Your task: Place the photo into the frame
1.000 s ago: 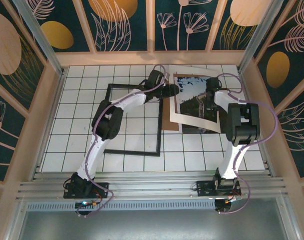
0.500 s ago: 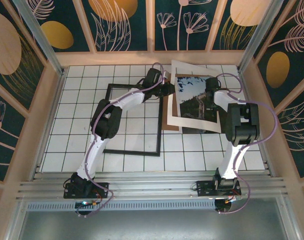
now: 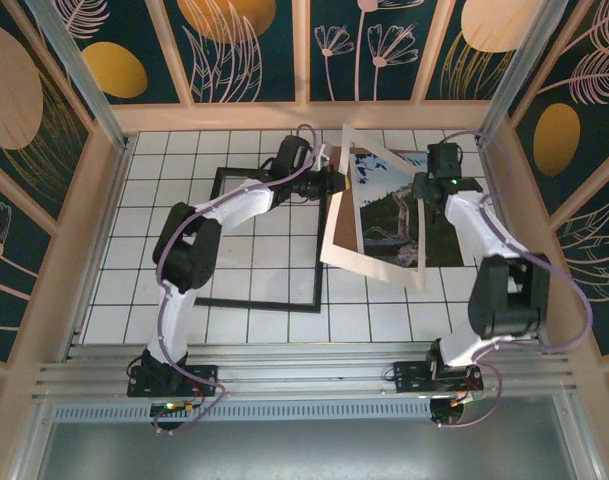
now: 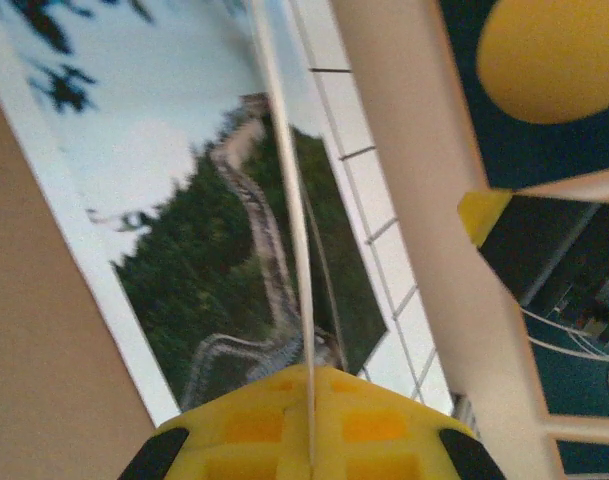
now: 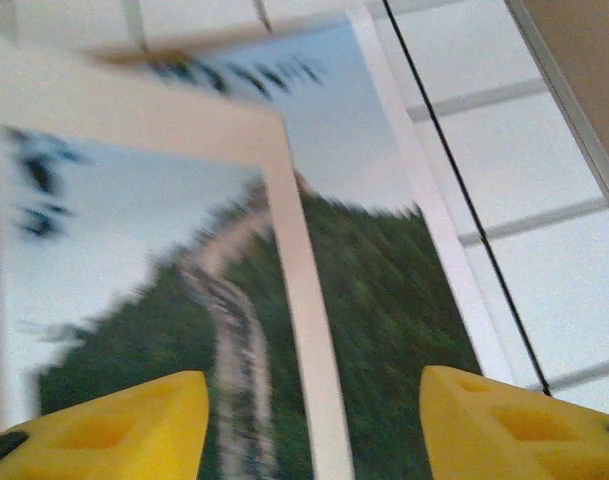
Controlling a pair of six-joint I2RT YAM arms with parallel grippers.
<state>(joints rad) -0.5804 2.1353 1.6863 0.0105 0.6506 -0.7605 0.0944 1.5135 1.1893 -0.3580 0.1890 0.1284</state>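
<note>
An empty white mat stands tilted up on its long edge right of centre. My left gripper [image 3: 331, 180] is shut on the mat's far left edge. In the left wrist view the sheet [image 4: 294, 200] runs edge-on out of the closed yellow fingers [image 4: 312, 375]. My right gripper [image 3: 422, 195] hangs open above the photo's right side. Its fingers [image 5: 314, 385] straddle a white border strip [image 5: 289, 250] without touching it. The black frame [image 3: 269, 305] lies flat to the left. Under the lifted sheet the photo, white-bordered with a stone wall on green hills, lies on the brown board [image 4: 34, 350].
White tiled tabletop [image 3: 134, 250] is boxed in by wooden rails [image 3: 304, 115] and patterned walls. The left arm reaches across the frame's top edge. A thin black joint runs between the tiles beside the photo on the right.
The left gripper closed on the white mat's far left edge and raised it, so the sheet went from flat to steeply tilted. The right gripper opened, let go and rose.
</note>
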